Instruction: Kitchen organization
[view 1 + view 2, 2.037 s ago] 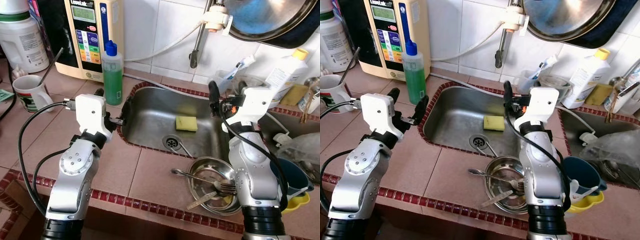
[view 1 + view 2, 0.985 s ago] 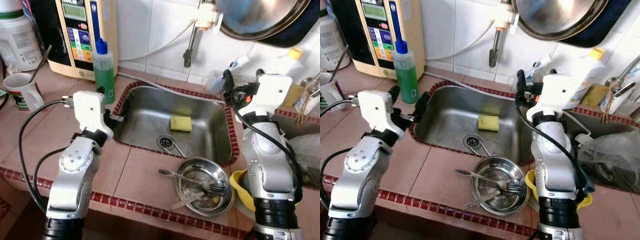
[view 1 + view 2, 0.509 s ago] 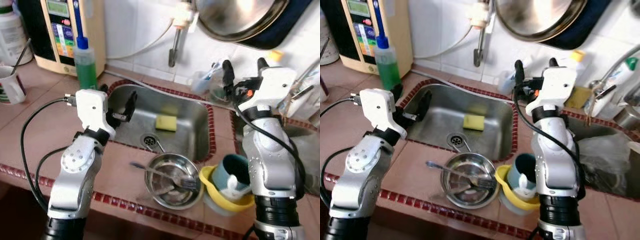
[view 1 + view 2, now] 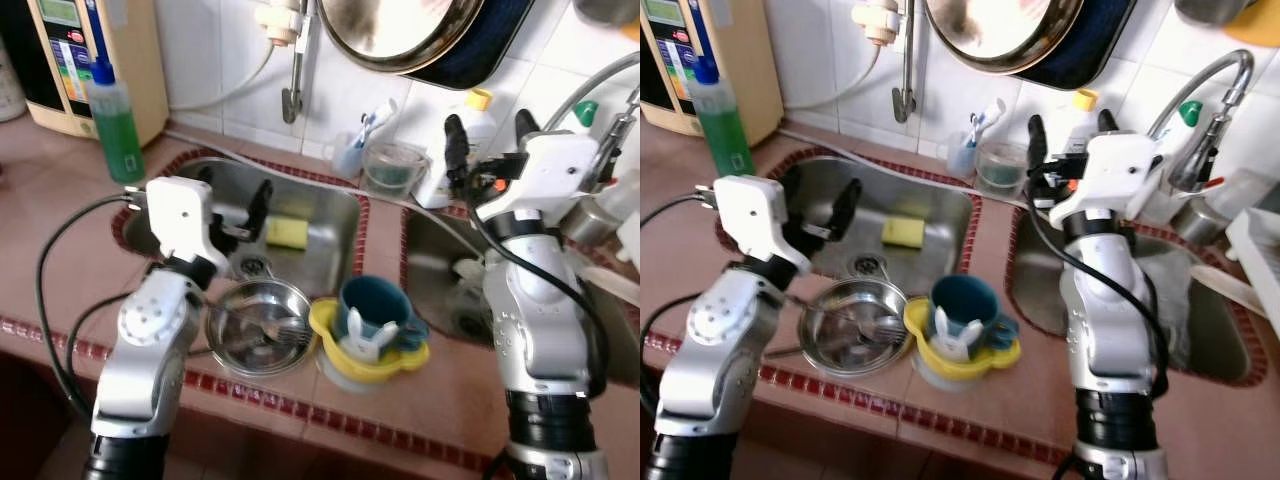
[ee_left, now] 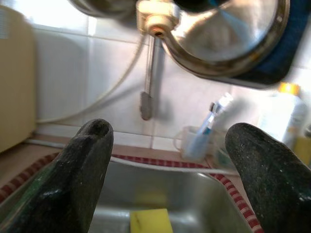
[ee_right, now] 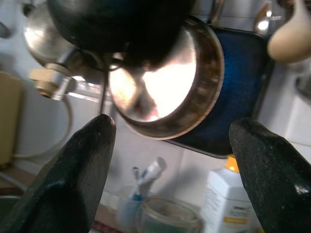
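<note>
1. The left gripper (image 4: 232,205) is in the left middle of the left eye view, above the near edge of the left sink (image 4: 330,245). Its two black fingers are wide apart and hold nothing.
2. The right gripper (image 4: 486,145) is in the upper right of the same view, raised above the right sink (image 4: 430,255). Its fingers point up, they are apart and hold nothing.
3. A yellow sponge (image 4: 287,233) lies on the bottom of the left sink, near the drain (image 4: 255,267).
4. A metal bowl (image 4: 258,326) stands on the tiled counter (image 4: 440,400) in front of the left sink, in the lower middle of the frame. Some cutlery (image 4: 262,330) lies inside it.
5. Just to the right of the bowl, touching it, there is a yellow bowl (image 4: 345,352) with a dark blue cup (image 4: 376,306) inside it.
6. A green bottle (image 4: 115,125) stands in the upper left of the frame, in front of a beige machine (image 4: 85,55).
7. A big metal pan (image 4: 405,30) hangs on the white tiled wall at the top centre. Under it, behind the sinks, stand a clear cup with a toothbrush (image 4: 352,150), a glass jar (image 4: 390,168) and a white bottle with a yellow cap (image 4: 470,125).
8. A metal tap (image 4: 1205,100) bends over the right sink in the upper right of the right eye view.
</note>
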